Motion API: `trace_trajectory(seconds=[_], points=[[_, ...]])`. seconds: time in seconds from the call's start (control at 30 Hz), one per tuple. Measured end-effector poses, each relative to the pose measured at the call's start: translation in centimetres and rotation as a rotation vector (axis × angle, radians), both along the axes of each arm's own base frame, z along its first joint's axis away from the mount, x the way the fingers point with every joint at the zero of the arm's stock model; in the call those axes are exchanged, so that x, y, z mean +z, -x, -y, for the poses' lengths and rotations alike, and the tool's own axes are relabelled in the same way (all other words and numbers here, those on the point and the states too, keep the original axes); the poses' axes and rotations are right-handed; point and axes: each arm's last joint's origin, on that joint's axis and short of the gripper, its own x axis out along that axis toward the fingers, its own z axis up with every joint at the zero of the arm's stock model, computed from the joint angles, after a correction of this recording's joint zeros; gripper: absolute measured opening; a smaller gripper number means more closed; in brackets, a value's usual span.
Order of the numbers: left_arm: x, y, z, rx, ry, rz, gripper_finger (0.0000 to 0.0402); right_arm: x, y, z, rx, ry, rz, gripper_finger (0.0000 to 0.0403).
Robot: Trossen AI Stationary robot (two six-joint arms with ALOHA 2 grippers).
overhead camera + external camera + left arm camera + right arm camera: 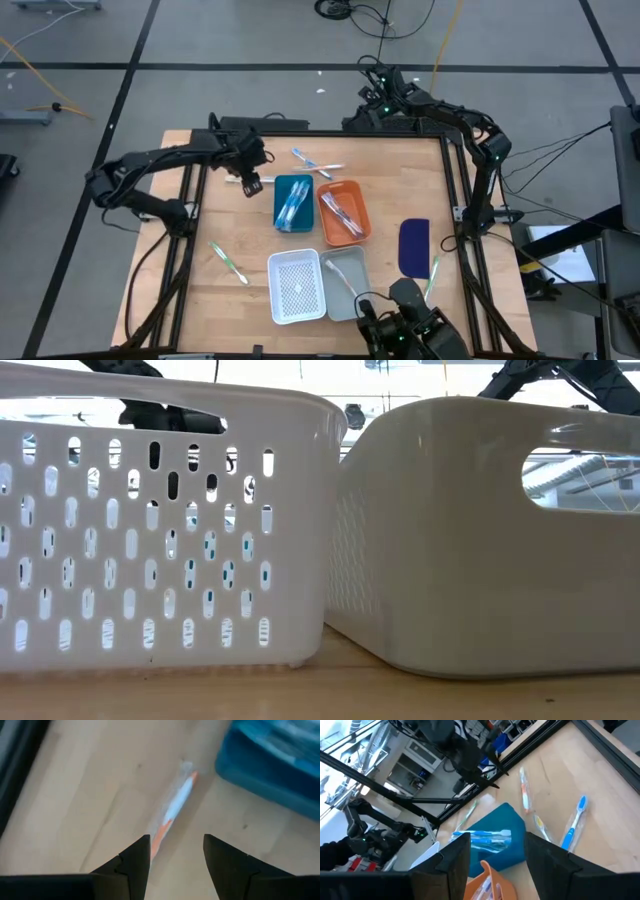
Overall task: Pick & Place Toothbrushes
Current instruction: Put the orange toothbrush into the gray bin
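While your left gripper (176, 851) is hovering low over the wooden table (400, 170), just left of the blue tray (292, 203), its two fingers are standing apart with nothing between them. You are looking past those fingers at an orange-and-white toothbrush (174, 812) lying flat on the wood, one end reaching toward the gap between the tips; the fingers are not touching it. In the high view the same toothbrush (238, 181) is showing as a pale sliver beside the gripper (252, 185).

Your right gripper (497, 852) is hanging above the far right part of the table near the back rail, its fingers also parted and empty. You are seeing the blue tray (492, 837) from there, with blue toothbrushes (485, 838) lying inside it, and the rim of the orange tray (482, 882) just in front.

You are keeping toothbrushes in several places. Some are resting in the blue tray, others in the orange tray (344, 212), and one in the grey tray (349, 283). Two loose ones (312, 165) are lying crossed on the table behind the blue tray, a green one (228, 262) is lying near the left edge, and another green one (433, 272) is sitting by the dark blue oblong piece (414, 246). The white perforated basket (297, 287) is standing beside the grey tray, the two almost touching.
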Motion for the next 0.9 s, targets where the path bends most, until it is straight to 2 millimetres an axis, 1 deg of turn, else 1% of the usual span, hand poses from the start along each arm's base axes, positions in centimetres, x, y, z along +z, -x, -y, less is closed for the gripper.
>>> trace_trajectory(seconds=[0.17,0.33,0.47,0.57,0.73,0.9], points=[[-1.9,-0.6,-0.7,-0.063,0.011,-0.101,0.0184,0.0,0.0,0.0,0.000,0.006,0.005,0.0173],[-3.4,-0.9,-1.3,-0.119,0.038,-0.161,0.0184,0.1,0.0,0.0,0.016,-0.001,0.015,0.0173],[-4.3,-0.8,-1.8,-0.123,0.071,-0.181,0.0184,0.1,0.0,0.0,0.017,-0.002,0.015,0.0173],[-5.1,-0.9,-2.1,-0.171,0.089,-0.203,0.0184,0.1,0.0,0.0,0.017,-0.002,0.015,0.0173],[-7.0,-1.1,-2.8,-0.203,0.128,-0.256,0.0184,0.1,0.0,0.0,0.015,-0.012,0.011,0.0173],[-8.3,-1.3,-3.3,-0.215,0.164,-0.279,0.0184,0.1,0.0,0.0,0.013,-0.026,0.005,0.0173]])
